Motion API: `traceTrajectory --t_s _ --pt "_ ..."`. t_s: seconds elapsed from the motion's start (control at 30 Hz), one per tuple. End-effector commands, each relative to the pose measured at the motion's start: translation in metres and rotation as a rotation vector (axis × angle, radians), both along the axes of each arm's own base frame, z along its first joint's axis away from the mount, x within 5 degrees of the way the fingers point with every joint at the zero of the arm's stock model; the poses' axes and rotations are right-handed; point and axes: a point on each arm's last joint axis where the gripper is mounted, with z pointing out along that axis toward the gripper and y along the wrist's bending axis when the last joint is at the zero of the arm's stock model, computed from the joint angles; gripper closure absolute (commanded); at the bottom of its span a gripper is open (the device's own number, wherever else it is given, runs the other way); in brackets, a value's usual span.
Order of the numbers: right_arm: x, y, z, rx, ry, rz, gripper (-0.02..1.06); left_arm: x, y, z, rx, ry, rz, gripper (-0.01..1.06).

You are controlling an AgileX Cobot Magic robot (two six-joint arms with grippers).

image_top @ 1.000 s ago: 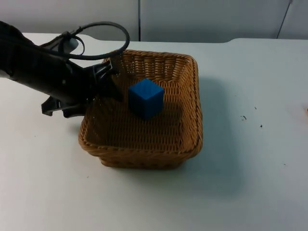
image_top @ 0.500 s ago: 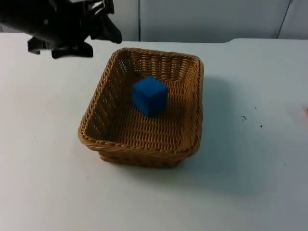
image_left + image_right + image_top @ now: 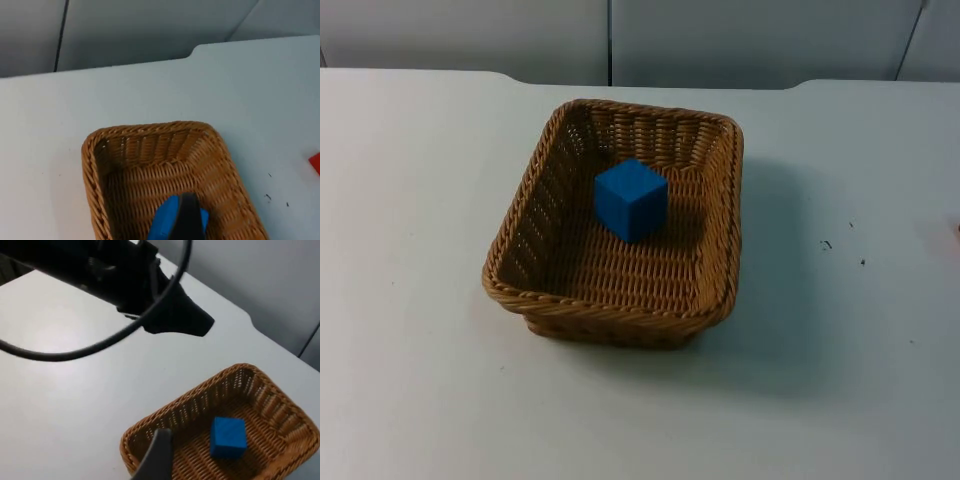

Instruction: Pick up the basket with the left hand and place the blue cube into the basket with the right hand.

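Sitting flat on the white table (image 3: 410,380), the wicker basket (image 3: 712,290) holds the blue cube (image 3: 631,199) on its woven floor, a little toward the twelve o'clock wall in the top view and clear of every side. The cube is in the basket and the basket is down, so the task looks complete. The left gripper (image 3: 192,322) hangs above bare table, well apart from the basket on its eleven o'clock side as the right wrist view has it; its black fingers read as one closed-looking mass, but I cannot tell whether they are together or apart. From the left wrist view the basket lies below with the cube partly behind a black fingertip. The right gripper looks down on the basket from above its near rim; a single fingertip (image 3: 156,457) is all there is to go on, so its state cannot be told either. The basket looks light, stiff and rough enough not to slip, best taken by pinching a long rim wall. The cube looks light, rigid and smooth, best gripped across two opposite flat faces.
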Motion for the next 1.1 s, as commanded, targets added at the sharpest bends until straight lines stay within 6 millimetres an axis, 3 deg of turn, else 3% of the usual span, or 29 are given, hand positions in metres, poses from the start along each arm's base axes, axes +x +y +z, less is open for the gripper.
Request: traceTrajectory --t_s 0.0,0.07,0.1,0.23,0.27,0.4,0.47,0.53,0.6,0.77,0.93,0.97,1.07 --pt "-0.005 -0.005 0.007 0.009 -0.037 -0.005 0.23 -0.015 0.002 0.019 0.023 -0.030 -0.038 0.40" --pt "-0.009 -0.010 0.012 0.029 -0.047 -0.011 0.23 -0.038 0.007 0.042 0.063 -0.069 -0.071 0.40" --pt "-0.009 -0.010 0.012 0.029 -0.047 -0.011 0.23 -0.038 0.007 0.042 0.063 -0.069 -0.071 0.40" --pt "-0.013 -0.014 0.016 0.036 -0.054 -0.012 0.23 -0.077 0.016 0.069 0.103 -0.103 -0.092 0.40" --pt "-0.013 -0.014 0.016 0.036 -0.054 -0.012 0.23 -0.077 0.016 0.069 0.103 -0.103 -0.092 0.40" --pt "-0.015 -0.016 0.017 0.037 -0.054 -0.012 0.23 -0.127 0.027 0.081 0.095 -0.178 -0.082 0.40" --pt "-0.015 -0.016 0.016 0.034 -0.052 -0.012 0.23 -0.136 0.029 0.080 0.096 -0.191 -0.079 0.40" --pt "-0.015 -0.016 0.015 0.028 -0.048 -0.011 0.23 -0.158 0.035 0.082 0.102 -0.233 -0.076 0.40" --pt "-0.014 -0.015 0.007 0.023 -0.046 -0.008 0.23 -0.178 0.039 0.078 0.109 -0.257 -0.074 0.40" --pt "-0.014 -0.014 -0.018 0.017 -0.036 -0.001 0.23 -0.202 0.045 0.068 0.103 -0.287 -0.062 0.40" --pt "-0.021 -0.018 -0.074 0.010 0.008 0.010 0.23 -0.234 0.053 0.034 0.109 -0.284 -0.057 0.40" --pt "-0.021 -0.018 -0.074 0.010 0.008 0.010 0.23 -0.234 0.053 0.034 0.109 -0.284 -0.057 0.40" --pt "-0.029 -0.025 -0.099 0.021 0.027 0.010 0.23 -0.245 0.055 0.014 0.113 -0.262 -0.059 0.40"
